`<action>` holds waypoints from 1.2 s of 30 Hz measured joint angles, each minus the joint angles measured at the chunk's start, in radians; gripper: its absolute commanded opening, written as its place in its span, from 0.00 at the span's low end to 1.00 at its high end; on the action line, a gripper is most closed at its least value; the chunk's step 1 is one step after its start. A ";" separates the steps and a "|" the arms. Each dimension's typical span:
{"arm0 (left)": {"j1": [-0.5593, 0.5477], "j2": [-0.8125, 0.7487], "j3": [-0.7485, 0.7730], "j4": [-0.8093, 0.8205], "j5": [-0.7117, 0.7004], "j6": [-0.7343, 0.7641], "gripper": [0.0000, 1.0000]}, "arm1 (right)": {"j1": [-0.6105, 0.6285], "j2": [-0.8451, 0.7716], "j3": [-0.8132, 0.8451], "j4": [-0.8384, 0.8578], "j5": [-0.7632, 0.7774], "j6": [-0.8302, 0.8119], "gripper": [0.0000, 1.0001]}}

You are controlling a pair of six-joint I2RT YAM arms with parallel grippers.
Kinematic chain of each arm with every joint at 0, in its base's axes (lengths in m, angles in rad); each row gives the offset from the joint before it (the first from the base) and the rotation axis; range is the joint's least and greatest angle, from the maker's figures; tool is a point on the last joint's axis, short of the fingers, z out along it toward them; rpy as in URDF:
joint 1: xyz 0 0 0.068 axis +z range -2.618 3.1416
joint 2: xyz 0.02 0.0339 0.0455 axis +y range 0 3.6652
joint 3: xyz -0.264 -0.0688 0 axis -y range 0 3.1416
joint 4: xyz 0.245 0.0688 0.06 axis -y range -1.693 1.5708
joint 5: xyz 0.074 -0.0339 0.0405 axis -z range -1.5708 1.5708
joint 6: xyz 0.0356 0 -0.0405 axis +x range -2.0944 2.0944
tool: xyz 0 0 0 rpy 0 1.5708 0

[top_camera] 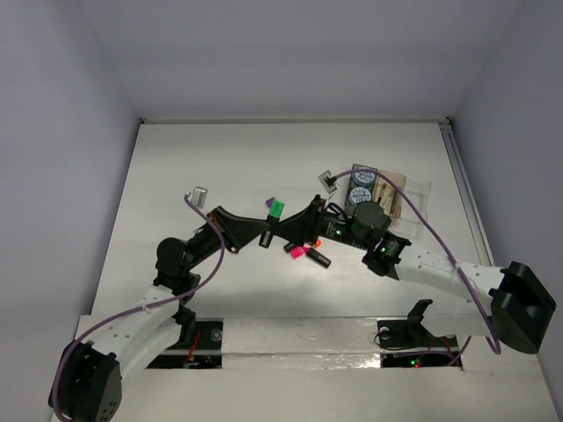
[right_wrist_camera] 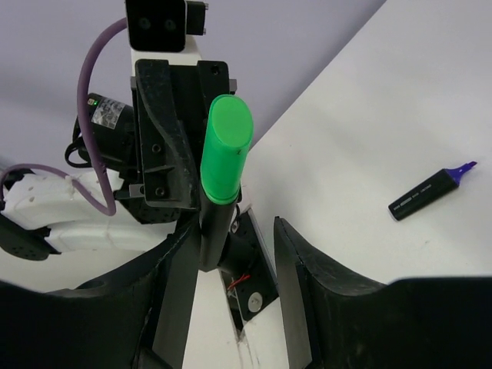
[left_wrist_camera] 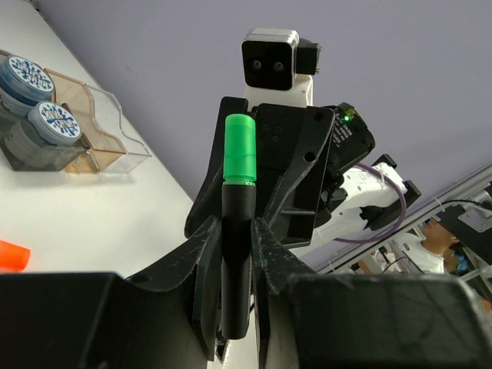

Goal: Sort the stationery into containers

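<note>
2 grippers met over mid-table. Left gripper was clamped tight on the black body of a green-capped highlighter, cap up, held off the table. Right gripper faced it with fingers partly open, gripping nothing; the highlighter stood just beside 1 finger. Uncapped purple-tipped marker lay flat on the white table. Further right, the clear box held 2 round blue-and-white pieces beside its tan insert.

no legible text, labels, numbers
</note>
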 measured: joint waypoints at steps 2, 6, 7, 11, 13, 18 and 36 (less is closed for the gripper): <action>-0.001 0.000 0.000 0.000 0.003 0.000 0.00 | 0.000 0.003 0.000 0.002 0.000 0.000 0.45; -0.006 0.003 0.000 0.002 0.006 0.000 0.00 | 0.000 0.005 0.000 0.016 0.003 0.001 0.43; -0.008 0.004 0.000 0.002 0.006 0.000 0.00 | 0.000 0.005 0.000 0.021 0.004 0.003 0.41; -0.017 0.013 0.000 0.007 0.006 0.000 0.00 | 0.000 0.005 0.000 0.041 0.007 0.007 0.37; -0.020 0.019 0.000 0.007 0.005 -0.001 0.00 | 0.000 0.005 0.000 0.050 0.008 0.008 0.34; -0.026 0.024 0.000 0.024 -0.010 -0.003 0.00 | 0.000 0.005 0.000 0.061 0.008 0.018 0.17; -0.044 0.000 0.000 -0.024 -0.042 0.015 0.36 | -0.005 0.005 -0.027 0.120 0.040 0.060 0.06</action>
